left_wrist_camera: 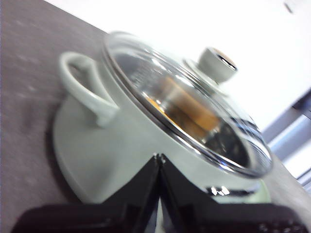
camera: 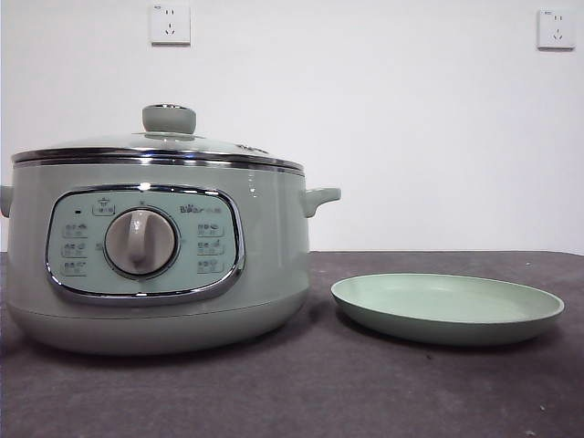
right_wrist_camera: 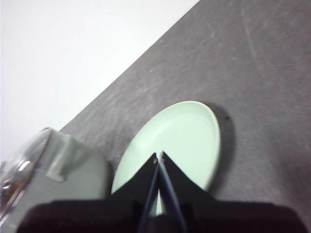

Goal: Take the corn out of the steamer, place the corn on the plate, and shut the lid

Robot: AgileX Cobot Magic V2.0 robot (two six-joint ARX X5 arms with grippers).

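The pale green steamer [camera: 155, 255] stands at the left of the table with its lid [camera: 164, 146] on; the lid's knob [camera: 169, 119] points up. Through the glass lid [left_wrist_camera: 189, 111] in the left wrist view the yellow-orange corn [left_wrist_camera: 189, 104] shows inside the steamer [left_wrist_camera: 107, 150]. The pale green plate [camera: 447, 308] lies to the right of the pot, with nothing on it. My left gripper [left_wrist_camera: 159, 158] is shut, above and beside the steamer near one side handle [left_wrist_camera: 87, 90]. My right gripper [right_wrist_camera: 159, 156] is shut, pointing toward the plate [right_wrist_camera: 180, 141] from off to the side.
A dark grey mat [camera: 365, 392] covers the table. A white wall with two sockets [camera: 171, 25] stands behind. The steamer's right side handle [camera: 321, 196] juts toward the plate. Neither arm shows in the front view.
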